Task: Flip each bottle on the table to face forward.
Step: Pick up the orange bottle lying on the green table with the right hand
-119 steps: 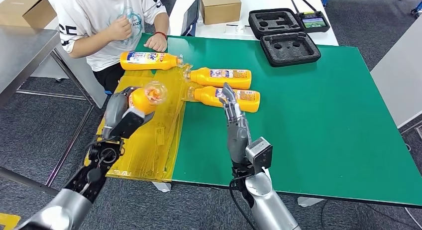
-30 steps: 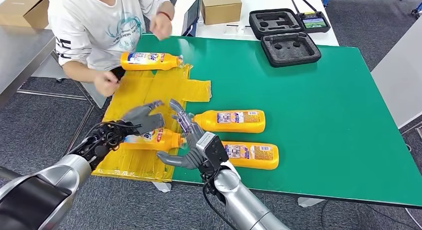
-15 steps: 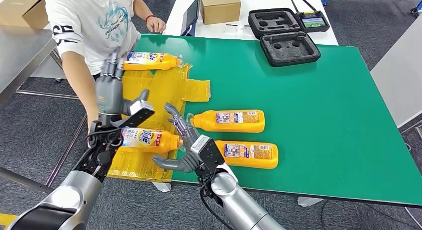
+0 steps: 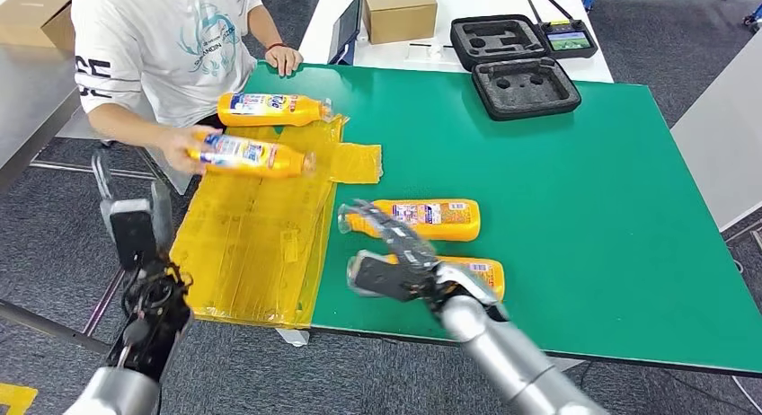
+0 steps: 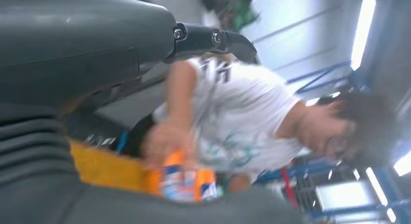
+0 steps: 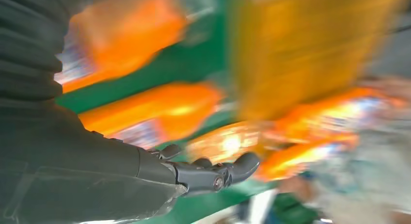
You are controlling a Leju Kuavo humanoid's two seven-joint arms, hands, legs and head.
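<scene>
Right hand [image 4: 406,269] fingers [image 4: 382,219] spreading wide, gripping nothing, hovering over near bottle [image 4: 481,273] at bench [image 4: 584,208] front edge; second bottle [image 4: 431,217] lying just behind

Left hand [image 4: 133,222] off bench side, fingers open, empty

Person's hand [image 4: 180,148] holding third bottle [image 4: 243,154] over yellow sheet [image 4: 261,244]; fourth bottle [image 4: 270,109] lying behind

Step, judging: between flips. Next calling for closing on near bottle, rolling label forward

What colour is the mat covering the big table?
Green, clearest in the head view; a yellow sheet overlies its left end.
</scene>
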